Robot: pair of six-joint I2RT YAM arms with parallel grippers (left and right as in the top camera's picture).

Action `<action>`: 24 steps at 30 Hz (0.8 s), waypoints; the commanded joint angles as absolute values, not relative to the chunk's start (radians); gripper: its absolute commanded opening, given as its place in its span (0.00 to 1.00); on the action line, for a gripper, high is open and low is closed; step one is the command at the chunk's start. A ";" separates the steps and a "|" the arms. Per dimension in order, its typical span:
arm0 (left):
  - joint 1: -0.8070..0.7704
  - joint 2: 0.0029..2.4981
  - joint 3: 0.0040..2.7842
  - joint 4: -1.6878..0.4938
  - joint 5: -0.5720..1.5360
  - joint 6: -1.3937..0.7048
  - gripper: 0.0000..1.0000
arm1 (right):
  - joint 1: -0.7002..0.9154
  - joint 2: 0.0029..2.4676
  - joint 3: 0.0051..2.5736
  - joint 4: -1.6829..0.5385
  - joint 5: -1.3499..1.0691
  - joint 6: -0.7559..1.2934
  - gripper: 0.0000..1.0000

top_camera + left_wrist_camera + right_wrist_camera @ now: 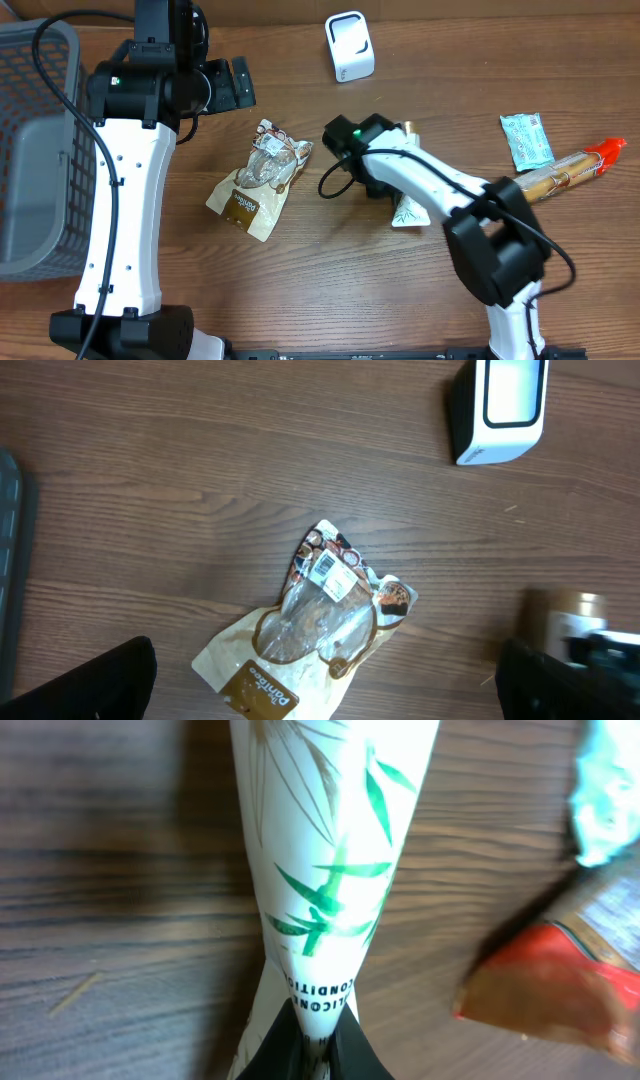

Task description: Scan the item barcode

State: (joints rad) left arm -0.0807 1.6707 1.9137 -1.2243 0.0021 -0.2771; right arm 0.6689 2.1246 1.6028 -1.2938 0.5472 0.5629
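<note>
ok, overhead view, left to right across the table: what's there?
basket → snack bag → scanner → tube → teal packet → red-tipped pack

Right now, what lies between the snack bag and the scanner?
Nothing: the table is bare between snack bag and scanner, seen in the left wrist view.

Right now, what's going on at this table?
The right arm has its jaws shut on the crimped end of a white leaf-print tube. The left arm hangs near a snack bag with jaws wide open, holding nothing. The white scanner stands apart, farther back, with nothing presented to it yet.
</note>
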 commanded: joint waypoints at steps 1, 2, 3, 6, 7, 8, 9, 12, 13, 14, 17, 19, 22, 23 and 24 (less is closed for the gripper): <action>-0.079 1.667 1.909 -1.223 -0.010 -0.258 1.00 | 0.711 2.144 1.629 -1.279 0.582 0.495 0.04; -0.079 1.667 1.909 -1.223 -0.010 -0.258 1.00 | 0.724 2.153 1.629 -1.271 0.582 0.483 0.04; -0.079 1.667 1.909 -1.223 -0.010 -0.258 1.00 | 0.738 2.157 1.629 -1.265 0.582 0.466 0.04; -0.079 1.667 1.909 -1.223 -0.010 -0.258 0.99 | 0.786 2.171 1.629 -1.242 0.582 0.436 0.12; -0.079 1.667 1.909 -1.223 -0.010 -0.258 1.00 | 0.800 2.172 1.629 -1.237 0.582 0.435 0.18; -0.079 1.667 1.909 -1.223 -0.010 -0.258 1.00 | 0.813 2.173 1.629 -1.229 0.581 0.435 0.21; -0.079 1.667 1.909 -1.223 -0.010 -0.258 1.00 | 0.826 2.173 1.629 -1.221 0.578 0.435 0.27; -0.079 1.667 1.909 -1.223 -0.010 -0.258 1.00 | 0.860 2.173 1.629 -1.185 0.528 0.422 0.44; -0.079 1.667 1.909 -1.223 -0.010 -0.258 1.00 | 0.869 2.173 1.629 -1.170 0.491 0.412 0.49; -0.079 1.667 1.909 -1.223 -0.010 -0.258 1.00 | 0.877 2.173 1.629 -1.155 0.456 0.410 0.52; -0.079 1.667 1.909 -1.223 -0.010 -0.258 1.00 | 0.881 2.173 1.629 -1.114 0.357 0.410 0.61; -0.079 1.667 1.909 -1.223 -0.010 -0.258 1.00 | 0.877 2.173 1.629 -1.099 0.306 0.410 0.62; -0.079 1.667 1.909 -1.223 -0.010 -0.258 0.99 | 0.859 2.171 1.638 -1.087 0.224 0.410 0.63; -0.079 1.667 1.909 -1.223 -0.010 -0.258 1.00 | 0.850 2.170 1.646 -1.089 0.203 0.410 0.63; -0.079 1.667 1.909 -1.223 -0.010 -0.258 1.00 | 0.840 2.168 1.655 -1.091 0.184 0.410 0.62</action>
